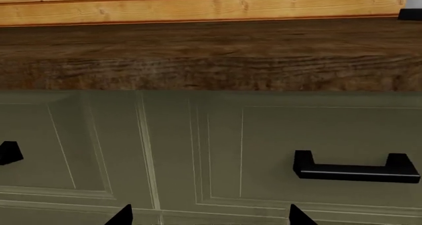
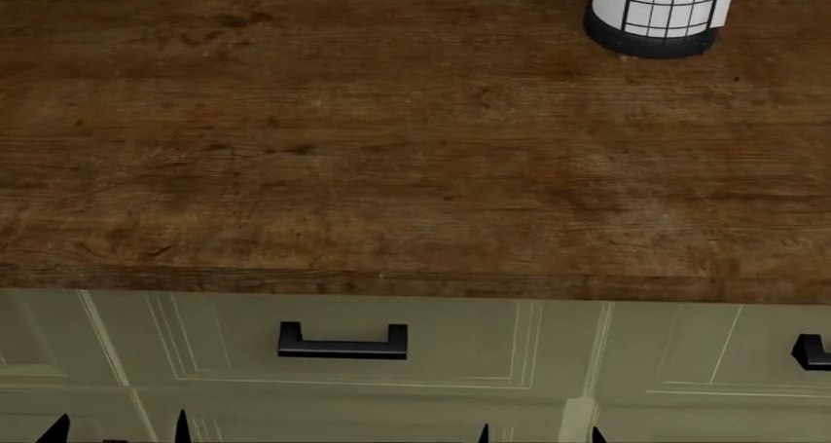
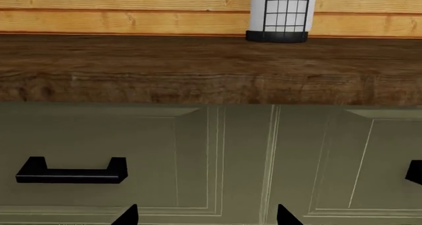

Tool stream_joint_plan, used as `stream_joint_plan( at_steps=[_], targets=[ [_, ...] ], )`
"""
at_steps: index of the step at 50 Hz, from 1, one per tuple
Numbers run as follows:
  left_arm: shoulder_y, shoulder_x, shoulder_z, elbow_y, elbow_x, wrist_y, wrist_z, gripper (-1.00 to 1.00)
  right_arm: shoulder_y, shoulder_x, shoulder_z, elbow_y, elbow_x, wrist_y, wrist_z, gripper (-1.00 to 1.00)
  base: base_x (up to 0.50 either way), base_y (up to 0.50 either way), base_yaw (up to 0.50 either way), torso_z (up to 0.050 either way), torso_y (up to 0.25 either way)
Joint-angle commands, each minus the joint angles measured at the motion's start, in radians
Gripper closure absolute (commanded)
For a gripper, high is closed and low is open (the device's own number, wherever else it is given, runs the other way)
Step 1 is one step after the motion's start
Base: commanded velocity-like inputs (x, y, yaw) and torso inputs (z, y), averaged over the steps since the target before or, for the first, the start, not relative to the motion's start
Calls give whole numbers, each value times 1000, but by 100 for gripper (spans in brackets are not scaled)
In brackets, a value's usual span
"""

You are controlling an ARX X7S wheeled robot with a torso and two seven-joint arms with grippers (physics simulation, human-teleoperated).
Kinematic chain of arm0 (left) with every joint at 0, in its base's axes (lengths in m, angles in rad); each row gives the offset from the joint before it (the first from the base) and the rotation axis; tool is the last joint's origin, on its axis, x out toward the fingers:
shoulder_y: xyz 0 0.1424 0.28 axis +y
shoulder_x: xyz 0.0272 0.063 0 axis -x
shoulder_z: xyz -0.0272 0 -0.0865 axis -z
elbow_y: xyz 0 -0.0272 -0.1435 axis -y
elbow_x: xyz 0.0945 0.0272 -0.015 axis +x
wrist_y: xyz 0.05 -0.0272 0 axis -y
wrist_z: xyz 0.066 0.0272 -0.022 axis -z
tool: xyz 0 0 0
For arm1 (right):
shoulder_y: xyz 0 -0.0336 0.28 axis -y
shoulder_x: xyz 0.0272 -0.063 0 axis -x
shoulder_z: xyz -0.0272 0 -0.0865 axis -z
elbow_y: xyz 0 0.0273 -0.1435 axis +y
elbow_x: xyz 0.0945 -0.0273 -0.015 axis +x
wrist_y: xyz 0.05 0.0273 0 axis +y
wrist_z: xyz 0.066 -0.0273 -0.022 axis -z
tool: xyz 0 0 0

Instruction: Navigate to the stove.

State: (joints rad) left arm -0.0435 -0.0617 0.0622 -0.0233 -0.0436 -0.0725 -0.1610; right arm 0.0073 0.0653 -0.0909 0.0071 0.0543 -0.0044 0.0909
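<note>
The stove is out of view in all three views. I face a brown wood counter [image 2: 389,170] over pale green drawer fronts [image 2: 454,346]. My left gripper [image 1: 209,219] is open and empty, its black fingertips [image 1: 122,217] wide apart in front of a drawer front. It shows at the bottom left of the head view [image 2: 117,431]. My right gripper [image 3: 204,218] is open and empty, its fingertips [image 3: 126,216] spread before another drawer front. It shows at the bottom of the head view [image 2: 539,435].
A white cylinder with a black grid and base [image 2: 656,13] stands at the counter's back right, also in the right wrist view [image 3: 280,13]. Black drawer handles [image 2: 342,344] [image 1: 356,168] [image 3: 71,171] stick out. A light wood plank wall [image 1: 197,5] backs the counter.
</note>
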Motion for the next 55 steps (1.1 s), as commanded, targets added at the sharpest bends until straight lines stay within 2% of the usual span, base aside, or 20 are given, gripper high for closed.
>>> stream_joint_plan(
  at_steps=[1, 55],
  targets=[
    [13, -3, 12, 5, 1, 33, 4, -100, -2, 3, 4, -8, 10, 20, -6, -100, 0, -500, 0, 0, 0],
    [8, -60, 76, 3, -60, 42, -55, -100, 7, 56, -63, -2, 59, 10, 63, -100, 0, -500, 0, 0, 0]
  ],
)
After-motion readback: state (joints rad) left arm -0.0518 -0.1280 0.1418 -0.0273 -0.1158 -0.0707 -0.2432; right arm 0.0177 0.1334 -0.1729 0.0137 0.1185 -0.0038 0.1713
